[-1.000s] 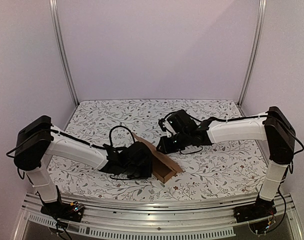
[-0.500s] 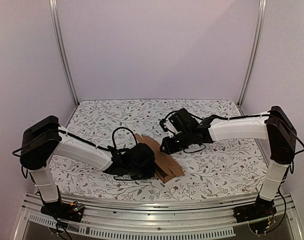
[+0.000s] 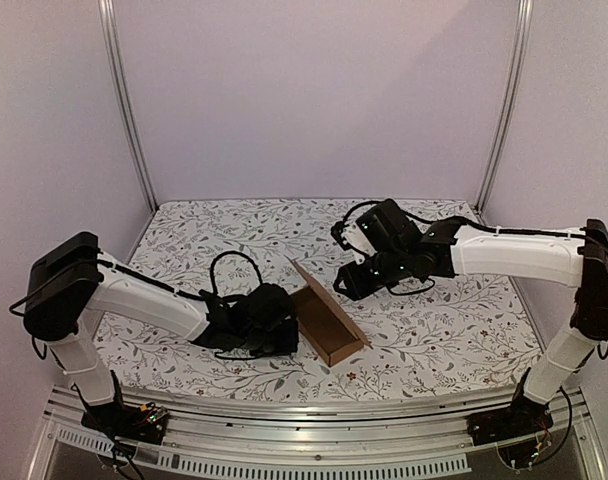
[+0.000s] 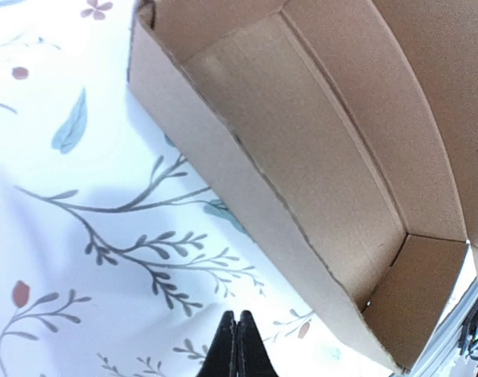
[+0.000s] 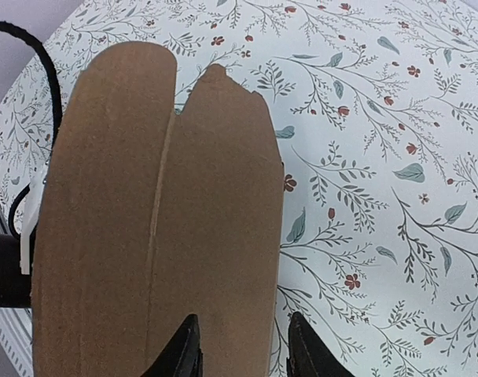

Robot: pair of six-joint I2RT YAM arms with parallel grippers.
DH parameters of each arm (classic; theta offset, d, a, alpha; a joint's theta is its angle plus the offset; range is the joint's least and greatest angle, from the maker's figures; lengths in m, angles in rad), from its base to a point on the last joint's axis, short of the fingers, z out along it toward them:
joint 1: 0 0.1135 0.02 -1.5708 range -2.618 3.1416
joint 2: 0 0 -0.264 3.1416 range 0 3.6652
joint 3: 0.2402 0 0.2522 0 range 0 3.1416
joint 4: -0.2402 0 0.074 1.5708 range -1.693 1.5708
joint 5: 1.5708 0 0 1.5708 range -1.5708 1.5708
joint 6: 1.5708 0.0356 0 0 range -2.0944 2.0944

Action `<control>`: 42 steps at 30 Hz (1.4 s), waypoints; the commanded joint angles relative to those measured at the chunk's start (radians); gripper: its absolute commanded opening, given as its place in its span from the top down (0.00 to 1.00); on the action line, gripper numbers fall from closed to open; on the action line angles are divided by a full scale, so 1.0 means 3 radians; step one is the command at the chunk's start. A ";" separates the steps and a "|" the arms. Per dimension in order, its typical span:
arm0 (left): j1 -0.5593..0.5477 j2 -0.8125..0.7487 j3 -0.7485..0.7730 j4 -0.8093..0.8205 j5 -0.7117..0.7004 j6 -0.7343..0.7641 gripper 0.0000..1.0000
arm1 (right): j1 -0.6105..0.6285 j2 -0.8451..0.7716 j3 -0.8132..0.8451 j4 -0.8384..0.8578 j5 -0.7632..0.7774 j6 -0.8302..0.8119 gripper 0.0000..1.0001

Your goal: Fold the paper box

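The paper box (image 3: 331, 335) is a brown cardboard tray lying slantwise in the front middle of the table, with its lid flap (image 3: 318, 294) standing up along the right long side. My left gripper (image 3: 287, 333) is shut and empty, low over the cloth just left of the box. In the left wrist view its fingertips (image 4: 236, 345) point at the near long wall of the open tray (image 4: 302, 149). My right gripper (image 3: 348, 286) is open behind the lid. In the right wrist view its jaws (image 5: 243, 349) stand apart in front of the lid's outer face (image 5: 160, 236), not gripping it.
A floral tablecloth (image 3: 434, 330) covers the table. Metal frame posts (image 3: 129, 120) stand at the back corners and a rail (image 3: 314, 440) runs along the front edge. The left arm's black cable (image 5: 34, 47) loops above the left gripper.
The left gripper has barely moved and is still just left of the open tray. The right gripper has pulled back to the right and away from the lid, which now stands more upright.
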 commanded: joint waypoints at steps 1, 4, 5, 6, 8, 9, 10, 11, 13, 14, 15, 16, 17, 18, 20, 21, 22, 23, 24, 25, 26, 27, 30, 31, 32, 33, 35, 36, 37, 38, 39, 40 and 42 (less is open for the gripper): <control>0.0091 -0.0214 -0.0086 -0.0281 -0.0114 0.0179 1.00 | -0.0014 -0.0394 -0.0225 -0.0189 0.0188 -0.0237 0.62; 0.0133 -0.0327 -0.0107 -0.0387 -0.0156 0.0273 0.99 | -0.0018 -0.0686 -0.0406 -0.0299 0.0279 -0.0340 0.60; 0.0144 -0.0371 -0.0117 -0.0409 -0.0163 0.0301 0.99 | -0.0015 -0.0758 -0.0465 -0.0337 0.0275 -0.0366 0.60; 0.0149 -0.0393 -0.0124 -0.0426 -0.0172 0.0333 0.99 | -0.0016 -0.0884 -0.0539 -0.0371 0.0243 -0.0415 0.59; 0.0169 -0.0461 -0.0119 -0.0483 -0.0202 0.0421 0.99 | -0.0018 -0.1058 -0.0665 -0.0449 0.0148 -0.0466 0.58; 0.0173 -0.0494 -0.0109 -0.0520 -0.0224 0.0460 0.99 | -0.0013 -0.1172 -0.0748 -0.0476 0.0083 -0.0488 0.58; 0.0177 -0.0529 -0.0098 -0.0568 -0.0280 0.0496 0.99 | -0.0015 -0.1264 -0.0812 -0.0498 -0.0014 -0.0512 0.57; 0.0178 -0.0567 -0.0086 -0.0613 -0.0321 0.0533 0.98 | -0.0014 -0.1328 -0.0873 -0.0526 -0.0125 -0.0536 0.59; 0.0187 -0.0652 -0.0044 -0.0723 -0.0407 0.0620 0.97 | -0.0011 -0.1471 -0.0961 -0.0610 -0.0226 -0.0607 0.60; 0.0192 -0.0688 -0.0018 -0.0795 -0.0466 0.0658 0.97 | 0.0000 -0.1529 -0.0993 -0.0643 -0.0258 -0.0626 0.60; 0.0197 -0.0729 0.0012 -0.0881 -0.0514 0.0696 0.96 | 0.0023 -0.1567 -0.1022 -0.0663 -0.0282 -0.0637 0.59; 0.0203 -0.0773 0.0029 -0.0933 -0.0563 0.0727 0.96 | 0.0072 -0.1627 -0.1052 -0.0664 -0.0281 -0.0647 0.58; 0.0211 -0.0814 0.0036 -0.0976 -0.0608 0.0751 0.96 | 0.0138 -0.1671 -0.1089 -0.0652 -0.0267 -0.0666 0.57; 0.0218 -0.0858 0.0038 -0.1005 -0.0640 0.0767 0.95 | 0.0216 -0.1706 -0.1121 -0.0638 -0.0221 -0.0689 0.56; 0.0238 -0.0955 0.0022 -0.1036 -0.0680 0.0791 0.95 | 0.0363 -0.1772 -0.1220 -0.0553 -0.0127 -0.0742 0.55; 0.0247 -0.1009 0.0011 -0.1043 -0.0698 0.0804 0.95 | 0.0404 -0.1802 -0.1289 -0.0483 -0.0113 -0.0759 0.55; 0.0250 -0.1067 -0.0001 -0.1048 -0.0713 0.0821 0.95 | 0.0435 -0.1823 -0.1357 -0.0401 -0.0115 -0.0759 0.55; 0.0253 -0.1130 -0.0014 -0.1046 -0.0726 0.0835 0.95 | 0.0462 -0.1846 -0.1414 -0.0282 -0.0131 -0.0740 0.54; 0.0255 -0.1188 -0.0025 -0.1051 -0.0744 0.0846 0.94 | 0.0498 -0.1862 -0.1476 -0.0169 -0.0145 -0.0726 0.54; 0.0254 -0.1240 -0.0034 -0.1061 -0.0768 0.0858 0.94 | 0.0559 -0.1872 -0.1536 -0.0052 -0.0136 -0.0731 0.54; 0.0258 -0.1297 -0.0045 -0.1075 -0.0794 0.0864 0.94 | 0.0632 -0.1891 -0.1602 0.0062 -0.0096 -0.0762 0.54; 0.0256 -0.1366 -0.0055 -0.1098 -0.0819 0.0874 0.93 | 0.0717 -0.1903 -0.1664 0.0169 -0.0038 -0.0832 0.55; 0.0265 -0.1499 -0.0095 -0.1141 -0.0884 0.0881 0.93 | 0.0826 -0.1887 -0.1767 0.0353 0.0305 -0.0961 0.55; 0.0271 -0.1537 -0.0115 -0.1141 -0.0897 0.0885 0.92 | 0.0834 -0.1850 -0.1770 0.0383 0.0390 -0.0958 0.56; 0.0275 -0.1561 -0.0130 -0.1141 -0.0908 0.0883 0.92 | 0.0850 -0.1823 -0.1768 0.0410 0.0462 -0.0954 0.57; 0.0275 -0.1593 -0.0146 -0.1141 -0.0918 0.0878 0.92 | 0.0881 -0.1771 -0.1766 0.0445 0.0558 -0.0953 0.58; 0.0281 -0.1629 -0.0182 -0.1140 -0.0934 0.0867 0.92 | 0.0955 -0.1714 -0.1777 0.0562 0.0711 -0.0956 0.58; 0.0281 -0.1641 -0.0194 -0.1133 -0.0939 0.0866 0.92 | 0.0984 -0.1682 -0.1781 0.0625 0.0778 -0.0962 0.58; 0.0278 -0.1649 -0.0200 -0.1130 -0.0943 0.0862 0.92 | 0.1005 -0.1662 -0.1781 0.0682 0.0839 -0.0960 0.58; 0.0282 -0.1652 -0.0203 -0.1129 -0.0945 0.0860 0.92 | 0.1018 -0.1629 -0.1781 0.0728 0.0869 -0.0958 0.58; 0.0285 -0.1656 -0.0205 -0.1135 -0.0946 0.0856 0.92 | 0.1020 -0.1599 -0.1777 0.0777 0.0877 -0.0958 0.58; 0.0286 -0.1654 -0.0206 -0.1135 -0.0943 0.0855 0.92 | 0.1030 -0.1546 -0.1766 0.0787 0.0898 -0.0962 0.58; 0.0286 -0.1664 -0.0206 -0.1141 -0.0945 0.0855 0.92 | 0.1042 -0.1471 -0.1746 0.0804 0.0942 -0.0958 0.58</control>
